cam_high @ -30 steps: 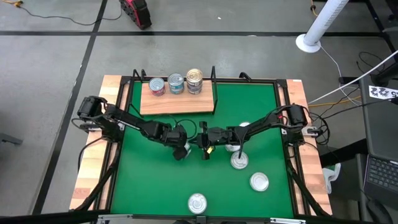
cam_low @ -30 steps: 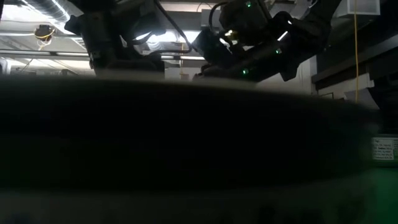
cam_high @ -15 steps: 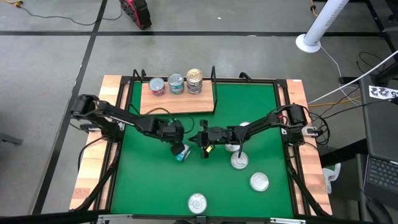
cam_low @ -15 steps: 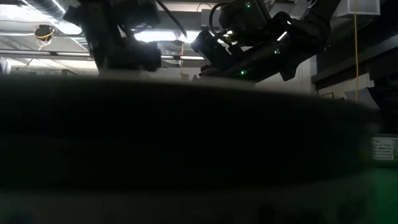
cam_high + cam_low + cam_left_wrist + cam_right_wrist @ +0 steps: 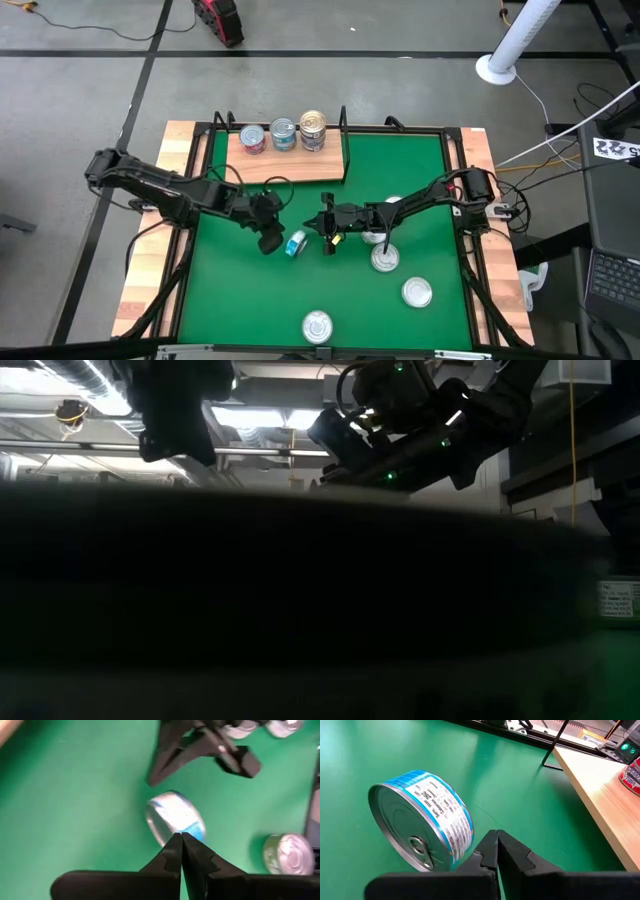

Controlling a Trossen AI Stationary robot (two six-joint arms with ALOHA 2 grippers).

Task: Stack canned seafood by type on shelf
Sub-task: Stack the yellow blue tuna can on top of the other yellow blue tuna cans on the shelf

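Observation:
A blue-teal can lies tipped on the green mat, resting on its side wall with its silver lid facing sideways. My left gripper is shut just to the can's left, fingertips raised well above the mat. My right gripper is shut just to its right, tips beside the label. The wooden shelf at the far side holds a red can, a blue one and a gold one, all upright. My left gripper's shut fingertips overlap the blue can's lower rim in its wrist view, angled down from the table's left; they do not touch it. My right gripper's shut tips stand close to the can's label side, and I cannot tell whether they touch.
More cans stand upright on the mat at the right and near side, and another shows behind the right arm. Black rails frame the mat. A dark mass close to the camera fills most of the low view.
My left gripper has pulled back toward the table's left, away from the blue can, which was under its fingers a second ago. The can now lies free on the mat between both grippers, shifted slightly right. My right arm has kept still.

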